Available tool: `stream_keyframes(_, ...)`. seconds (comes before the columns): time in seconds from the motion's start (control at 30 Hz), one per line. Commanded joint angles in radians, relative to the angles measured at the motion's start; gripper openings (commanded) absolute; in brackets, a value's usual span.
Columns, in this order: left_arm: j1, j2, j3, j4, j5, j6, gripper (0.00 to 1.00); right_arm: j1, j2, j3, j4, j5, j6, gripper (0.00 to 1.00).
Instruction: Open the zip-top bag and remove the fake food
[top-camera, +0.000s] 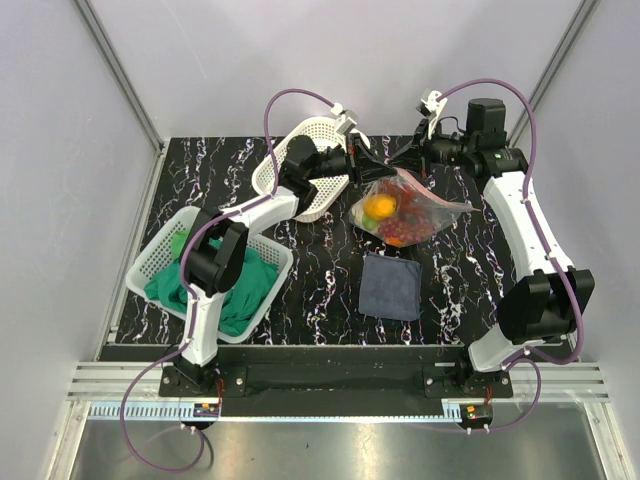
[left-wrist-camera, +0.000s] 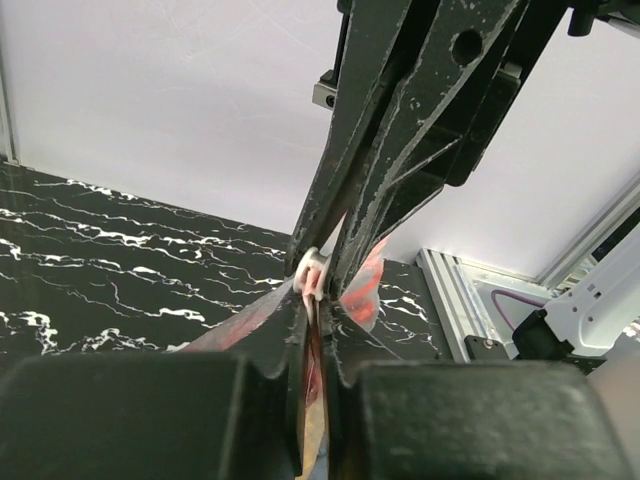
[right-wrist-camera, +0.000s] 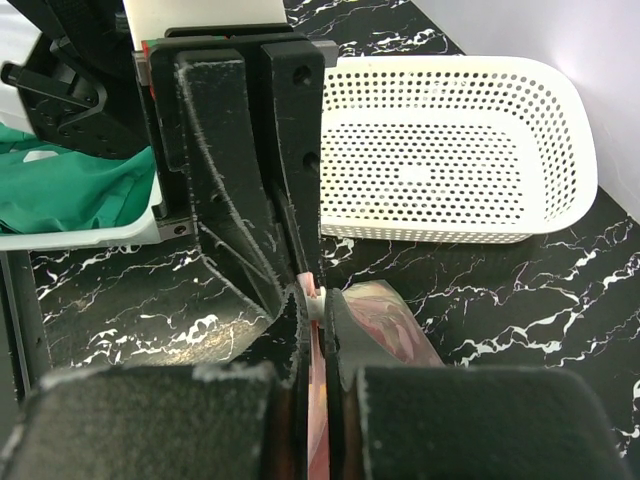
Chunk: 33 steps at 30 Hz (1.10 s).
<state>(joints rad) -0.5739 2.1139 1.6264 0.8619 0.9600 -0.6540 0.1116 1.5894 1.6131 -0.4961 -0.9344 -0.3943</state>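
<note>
The zip-top bag (top-camera: 410, 208) hangs from my grippers over the back middle of the table, clear plastic with its pink-red zip strip raised. Inside it shows the fake food: an orange fruit (top-camera: 378, 207) and red pieces (top-camera: 405, 228). My left gripper (top-camera: 374, 166) and right gripper (top-camera: 404, 158) meet tip to tip over the strip. In the left wrist view the left gripper (left-wrist-camera: 315, 318) is shut on the strip just below a white slider (left-wrist-camera: 313, 272). In the right wrist view the right gripper (right-wrist-camera: 318, 305) is shut on the same strip, with crinkled bag plastic (right-wrist-camera: 395, 322) beside it.
A white perforated basket (top-camera: 300, 165) stands tilted behind the left arm, close to the grippers. A second basket (top-camera: 163, 250) with a green cloth (top-camera: 245, 290) sits at the left. A dark blue-grey folded cloth (top-camera: 390, 285) lies in front of the bag.
</note>
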Motion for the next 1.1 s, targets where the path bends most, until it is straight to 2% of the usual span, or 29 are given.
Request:
stream_keyframes(0.0,-0.001,-0.055,-0.005,0.051,0.048,0.004,0.01,0.005,-0.026,0.054,0.044,0.019,0.008,0.00)
stream_keyframes(0.1,0.005,-0.061,-0.016,0.057,0.045,-0.001,0.00,0.005,-0.028,0.050,0.047,0.022,0.011,0.00)
stream_keyframes(0.23,0.016,-0.071,-0.046,0.145,0.002,-0.054,0.00,0.005,-0.046,0.022,0.047,0.028,0.006,0.00)
stream_keyframes(0.57,0.066,-0.097,-0.112,0.304,-0.196,-0.177,0.00,-0.021,-0.176,-0.150,0.082,0.141,0.028,0.00)
stream_keyframes(0.7,0.077,-0.104,-0.131,0.310,-0.270,-0.182,0.00,-0.029,-0.247,-0.237,0.122,0.334,0.109,0.00)
stream_keyframes(0.83,0.091,-0.075,-0.103,0.310,-0.291,-0.194,0.00,-0.027,-0.342,-0.424,0.205,0.488,0.236,0.00)
stream_keyframes(0.87,0.100,-0.065,-0.091,0.313,-0.279,-0.212,0.00,-0.027,-0.397,-0.458,0.212,0.564,0.253,0.00)
stream_keyframes(1.07,0.124,0.018,-0.004,0.370,-0.273,-0.294,0.00,-0.027,-0.653,-0.685,0.238,0.745,0.298,0.00)
